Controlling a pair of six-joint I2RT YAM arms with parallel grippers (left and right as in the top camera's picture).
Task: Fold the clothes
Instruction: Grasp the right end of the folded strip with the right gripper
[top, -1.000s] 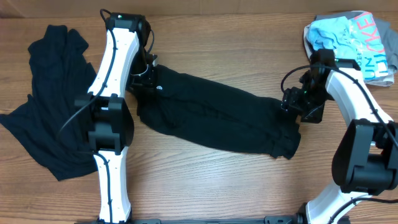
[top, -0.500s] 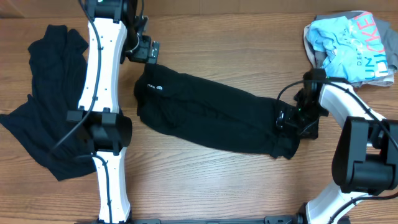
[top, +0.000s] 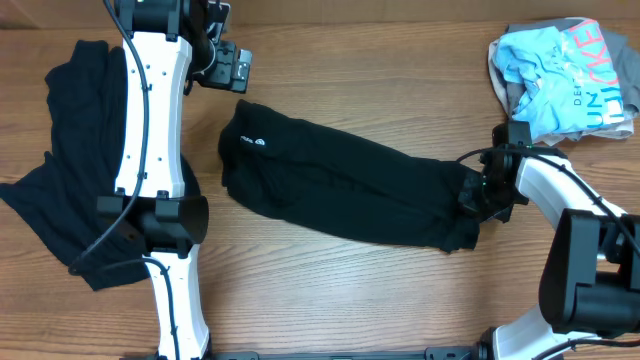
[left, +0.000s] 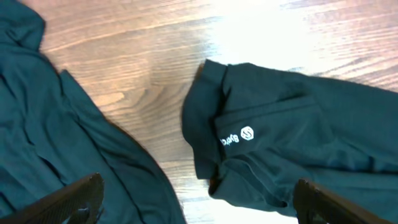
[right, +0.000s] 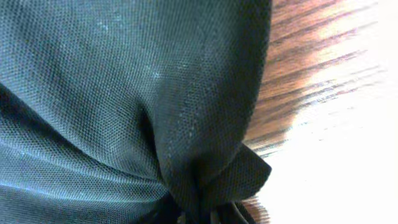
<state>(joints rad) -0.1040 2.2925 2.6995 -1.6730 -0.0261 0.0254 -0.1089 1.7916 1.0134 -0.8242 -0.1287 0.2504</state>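
Note:
A long black garment (top: 340, 190) lies across the middle of the table, with a small white mark (top: 258, 142) at its collar end. It also shows in the left wrist view (left: 280, 143). A second black garment (top: 70, 170) lies crumpled at the left and also shows in that view (left: 56, 143). My left gripper (top: 226, 66) is open and empty, raised behind the collar end; its fingers stand wide apart in the left wrist view (left: 199, 205). My right gripper (top: 478, 196) is shut on bunched fabric at the garment's right end (right: 199, 199).
A pile of light blue, grey and pink clothes (top: 560, 70) sits at the back right corner. Bare wooden table (top: 340, 290) shows in front of the garment.
My left gripper has let go of the collar end and drawn back and up to the left. My right gripper has moved down onto the garment's right end.

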